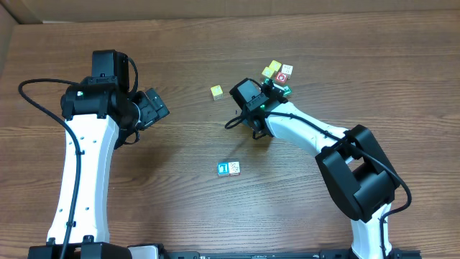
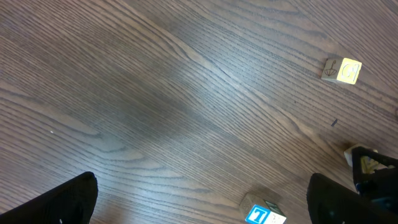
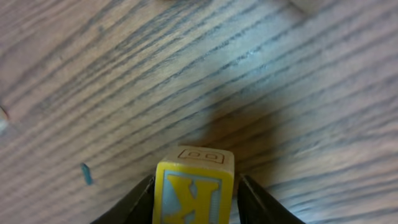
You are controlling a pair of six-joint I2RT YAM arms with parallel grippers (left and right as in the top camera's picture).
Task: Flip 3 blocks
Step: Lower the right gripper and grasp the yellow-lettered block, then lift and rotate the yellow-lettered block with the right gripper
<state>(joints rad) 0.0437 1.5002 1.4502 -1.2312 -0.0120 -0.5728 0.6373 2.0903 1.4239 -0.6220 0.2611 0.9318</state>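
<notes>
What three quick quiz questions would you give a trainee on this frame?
1. True or false: the left gripper is open and holds nothing.
2. Which letter shows on the block between the fingers of the right gripper? A) M B) K C) S
3. Fill in: the blue block lies right against a ___ block.

Key: 1 true. 2 B. 3 cream; the cream block sits on the side of the blue block nearer the right arm.
</notes>
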